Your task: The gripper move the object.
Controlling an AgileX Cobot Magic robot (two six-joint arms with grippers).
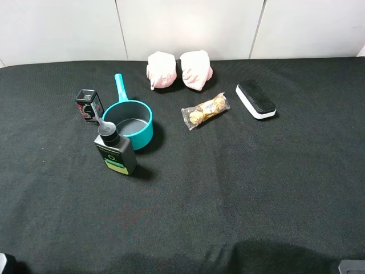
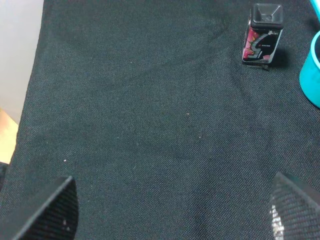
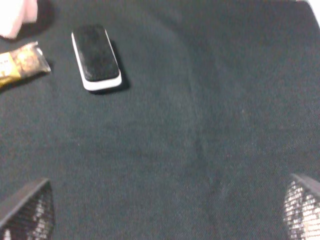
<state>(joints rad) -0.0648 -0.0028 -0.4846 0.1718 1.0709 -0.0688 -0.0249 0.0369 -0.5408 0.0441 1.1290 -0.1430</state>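
Both grippers hang above the black cloth with nothing between their fingers: the right gripper (image 3: 165,212) has its jaws spread wide, one fingertip at each lower corner of its wrist view, and the left gripper (image 2: 175,210) is spread just as wide over bare cloth. On the table (image 1: 228,188) in the high view, the teal saucepan (image 1: 130,120) sits at about 10 o'clock, handle pointing to 12. Two pink cloth bundles (image 1: 179,70) lie at 12 o'clock near the far edge. A black bottle (image 1: 116,151) with a green label stands just beside the pan. The board eraser (image 1: 256,100) — black felt up, white base — rests at 2 o'clock, well apart from either gripper. Toward the centre from it lies a wrapped snack bar (image 1: 205,111). A small dark box (image 1: 88,106) stands at 10 o'clock, outside the pan.
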